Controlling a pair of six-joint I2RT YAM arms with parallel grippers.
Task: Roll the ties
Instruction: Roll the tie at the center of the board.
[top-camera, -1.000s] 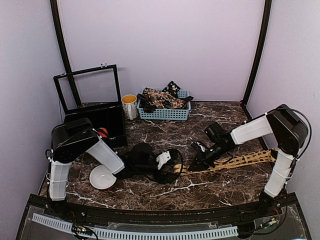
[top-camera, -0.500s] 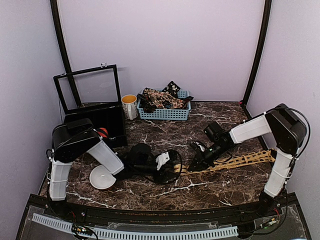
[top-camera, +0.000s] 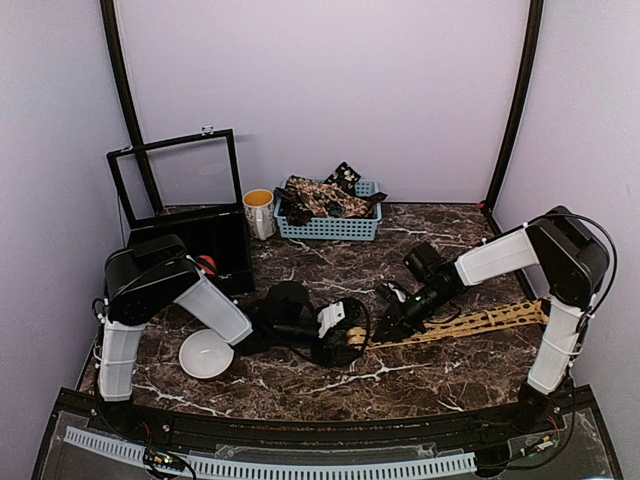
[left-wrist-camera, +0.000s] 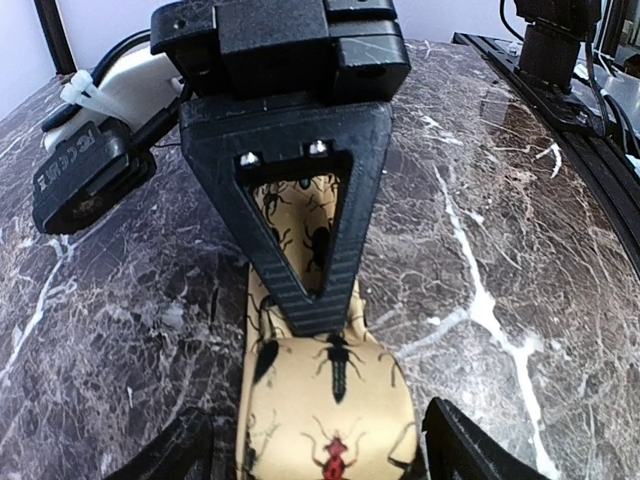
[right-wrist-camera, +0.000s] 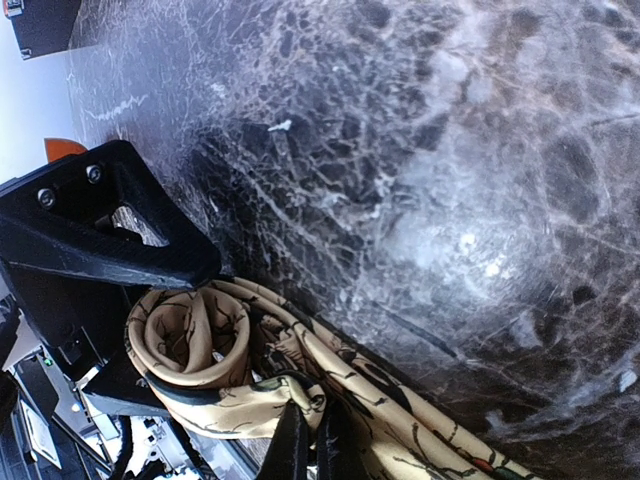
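A mustard-tan tie (top-camera: 460, 325) with insect prints lies across the marble table (top-camera: 330, 275) from the right edge to the centre. Its near end is wound into a small coil (right-wrist-camera: 190, 335), which also shows in the left wrist view (left-wrist-camera: 325, 420). My left gripper (top-camera: 347, 336) is open around this coil, a finger (left-wrist-camera: 470, 445) on each side. My right gripper (top-camera: 385, 322) is shut on a fold of the tie (right-wrist-camera: 300, 395) right beside the coil, its black fingers (left-wrist-camera: 300, 220) resting on the strip. Dark ties with pale prints (top-camera: 320, 195) lie in the pale blue basket (top-camera: 330, 228).
A white bowl (top-camera: 205, 355) sits beside the left arm. A black box with its glass lid raised (top-camera: 195, 235) stands at the back left, an orange thing (top-camera: 205, 265) in front of it. A mug (top-camera: 259, 212) stands next to the basket.
My right gripper has slid a little left along the tie, closer to my left gripper. The left gripper has edged slightly right with the coil.
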